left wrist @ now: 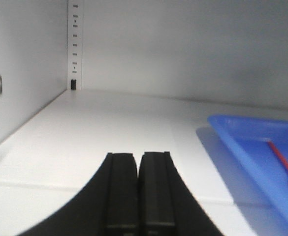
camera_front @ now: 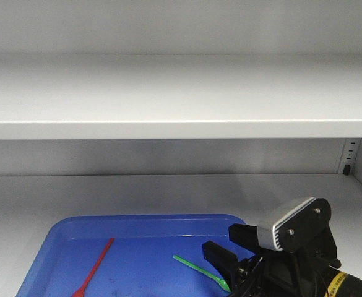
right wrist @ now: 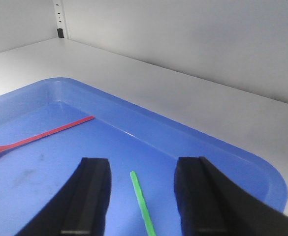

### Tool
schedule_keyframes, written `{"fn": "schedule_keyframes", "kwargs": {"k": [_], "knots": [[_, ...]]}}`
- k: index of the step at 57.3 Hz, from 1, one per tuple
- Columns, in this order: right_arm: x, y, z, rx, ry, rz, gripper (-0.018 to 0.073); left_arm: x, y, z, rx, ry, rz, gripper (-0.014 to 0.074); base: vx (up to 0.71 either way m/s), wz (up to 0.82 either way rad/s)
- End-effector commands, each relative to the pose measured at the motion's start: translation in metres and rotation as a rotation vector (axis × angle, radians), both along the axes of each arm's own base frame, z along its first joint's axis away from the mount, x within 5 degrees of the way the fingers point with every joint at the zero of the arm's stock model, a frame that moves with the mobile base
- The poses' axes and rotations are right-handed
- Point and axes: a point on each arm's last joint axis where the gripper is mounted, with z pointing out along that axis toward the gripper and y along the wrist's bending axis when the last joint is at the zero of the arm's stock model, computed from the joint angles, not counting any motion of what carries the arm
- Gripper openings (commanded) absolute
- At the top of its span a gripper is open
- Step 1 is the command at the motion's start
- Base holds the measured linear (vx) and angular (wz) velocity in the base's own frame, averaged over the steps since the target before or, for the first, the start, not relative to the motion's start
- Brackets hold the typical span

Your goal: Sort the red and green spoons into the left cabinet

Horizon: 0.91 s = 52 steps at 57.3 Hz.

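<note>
**Black fingers spread over the green spoon in the blue tray**

Black, both of them, the fingers of the right tool [right wrist: 143, 196] stand wide apart above the blue rounded-corner plastic tray [right wrist: 222, 147], and the handle of the thin bright green plastic spoon [right wrist: 142, 201] runs up between them without touching either. From the front, that tool [camera_front: 227, 263] sits at the tray's right edge, with the green spoon [camera_front: 199, 270] lying slantwise beside it, its small bowl toward the arm. The thin bright red plastic spoon [camera_front: 95, 267] lies well apart on the left half of the tray, handle pointing toward the back, bowl toward the front edge; the right wrist view shows it [right wrist: 40, 137] flat on the tray floor.

The left tool [left wrist: 139, 196] is off to the tray's left over bare shelf, its two dark fingers pressed together with nothing between them. The tray rests on the lower flat shelf of the light grey metal cabinet [camera_front: 181, 93], with a slotted rear upright [left wrist: 74, 44] in the back corner.
</note>
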Motion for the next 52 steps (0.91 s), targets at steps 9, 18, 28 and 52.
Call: {"fn": "schedule_keyframes", "kwargs": {"k": [9,18,28,52], "knots": [[-0.001,0.002,0.022,0.073,-0.088,0.026,0.0367,0.001,0.001,-0.018,-0.047,-0.043,0.004,-0.0007,0.0,0.0],[-0.001,0.002,0.022,0.073,-0.088,0.026,0.0367,0.001,0.001,-0.019,-0.023,-0.043,0.006,-0.0006,0.0,0.0],[-0.001,0.002,0.022,0.073,-0.088,0.026,0.0367,0.001,0.001,-0.019,-0.024,-0.043,0.005,-0.0006,0.0,0.0],[-0.001,0.002,0.022,0.073,-0.088,0.026,0.0367,0.001,0.001,-0.019,-0.024,-0.043,0.005,-0.0006,0.0,0.0]]}}
